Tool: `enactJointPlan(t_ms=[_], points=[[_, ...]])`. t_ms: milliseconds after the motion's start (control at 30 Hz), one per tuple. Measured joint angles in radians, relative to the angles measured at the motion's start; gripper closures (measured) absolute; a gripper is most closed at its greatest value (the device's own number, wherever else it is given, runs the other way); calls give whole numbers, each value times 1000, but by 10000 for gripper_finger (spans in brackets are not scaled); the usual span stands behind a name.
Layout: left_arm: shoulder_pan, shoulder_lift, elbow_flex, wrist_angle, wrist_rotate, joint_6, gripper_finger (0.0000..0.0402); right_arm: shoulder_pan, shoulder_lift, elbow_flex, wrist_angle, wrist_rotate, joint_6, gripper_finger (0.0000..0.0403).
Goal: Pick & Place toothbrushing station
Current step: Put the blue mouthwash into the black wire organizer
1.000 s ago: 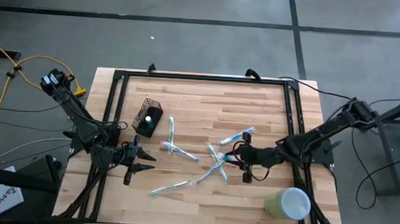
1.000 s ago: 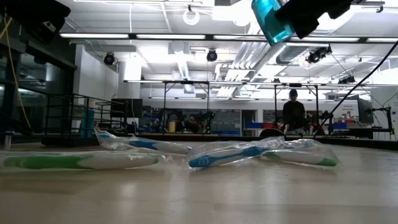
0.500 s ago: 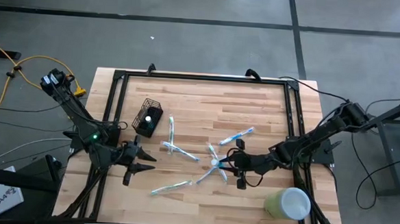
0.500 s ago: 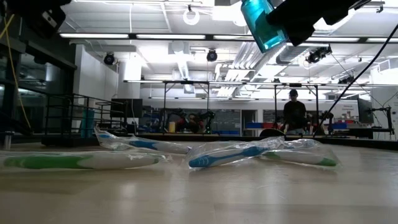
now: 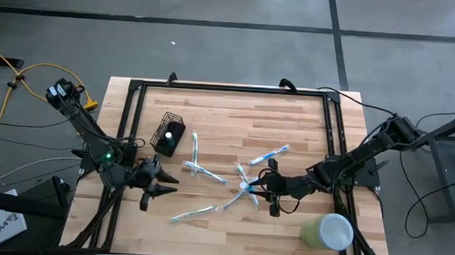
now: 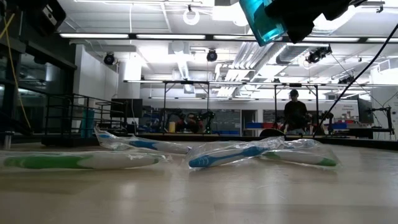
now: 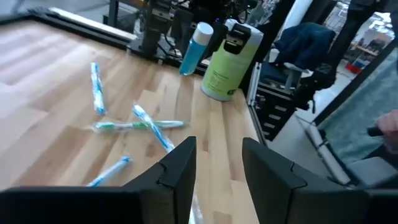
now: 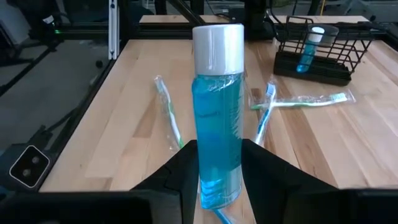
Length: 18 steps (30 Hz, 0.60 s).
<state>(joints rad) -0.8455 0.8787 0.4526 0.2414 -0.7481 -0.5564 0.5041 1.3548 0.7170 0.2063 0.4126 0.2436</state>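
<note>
- The wooden table [image 5: 290, 115] carries a black frame [image 5: 229, 88] along its edges; inside the frame the far strip of the top is bare boards
- The near right corner is taken by a pale green container [image 5: 327, 230], standing just inside the frame rail
- Wrapped toothbrushes [image 5: 196, 170] lie scattered across the middle, crossing one another, with bare wood between them and the far rail
- The toothbrushing station [image 5: 168, 134] sits left of centre, near the left rail: a small black wire-mesh holder, boxy, with a blue tube with a white cap [image 8: 309, 46] standing inside it
- The right gripper [image 8: 214, 163] hangs over the middle of the table above the toothbrushes, its fingers clamped on a blue mouthwash bottle [image 8: 218, 112] with a white cap, held upright
- The left gripper [image 7: 219, 163] waits by the near left side, just beside the station, fingers parted and holding nothing
</note>
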Motion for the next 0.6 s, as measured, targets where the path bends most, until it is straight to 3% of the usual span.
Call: enactJointPlan(t_ms=[233, 467, 600], points=[[146, 37, 19, -5, 212, -13, 275, 0, 0, 0, 8, 0, -1, 298], [374, 186, 160, -33, 519, 161, 275, 0, 0, 0, 8, -7, 11, 298], [445, 303, 265, -71, 596, 294, 275, 0, 0, 0, 11, -28, 19, 298]])
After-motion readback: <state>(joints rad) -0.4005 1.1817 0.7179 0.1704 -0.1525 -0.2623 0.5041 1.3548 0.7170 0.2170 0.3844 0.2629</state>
